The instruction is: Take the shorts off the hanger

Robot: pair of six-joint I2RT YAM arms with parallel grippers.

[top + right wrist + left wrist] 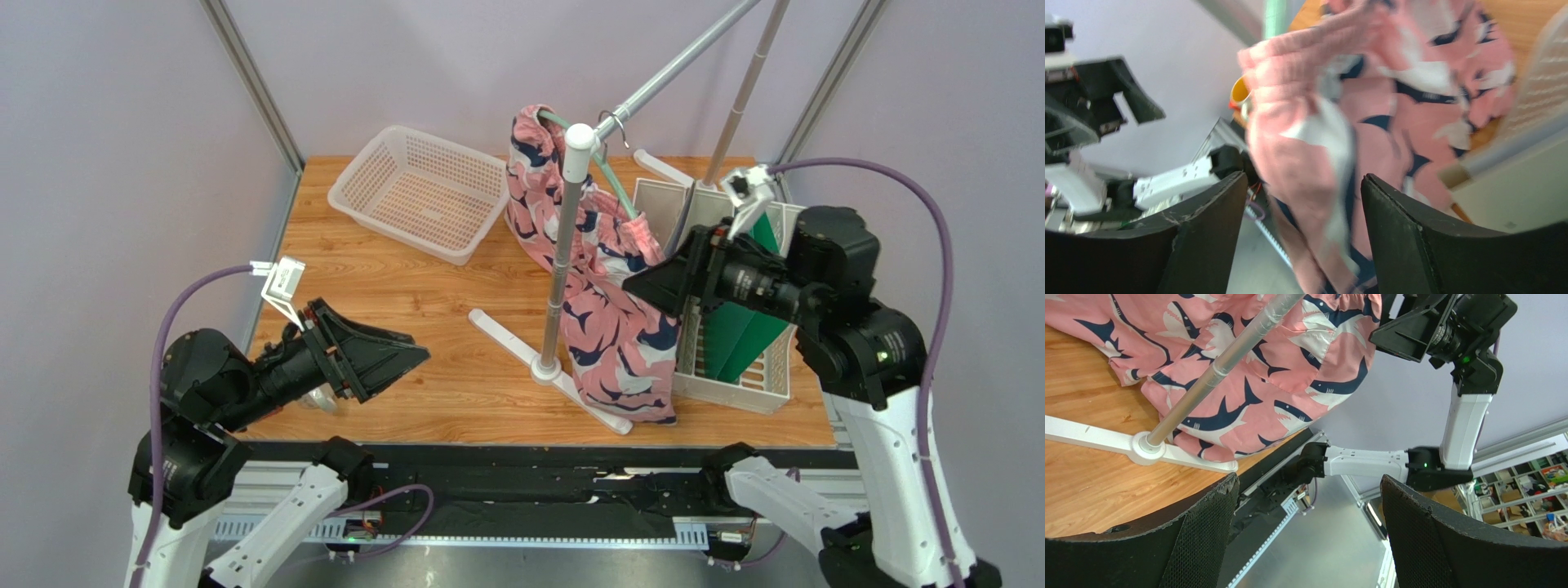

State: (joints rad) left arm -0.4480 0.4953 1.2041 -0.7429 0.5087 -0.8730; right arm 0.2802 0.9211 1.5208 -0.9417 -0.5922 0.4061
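The pink shorts with navy-and-white shapes hang from the mint-green hanger on the rack, their lower end draped onto the table. My right gripper is at the right edge of the shorts, at mid height. In the right wrist view its jaws stand open with a bunched fold of the shorts between them, a gap on each side; a strip of the hanger shows above. My left gripper hovers open and empty at the near left, pointing toward the shorts.
A grey rack pole on a white cross base stands in front of the shorts. A white mesh basket sits at the back left. A white holder with green folders is under my right arm.
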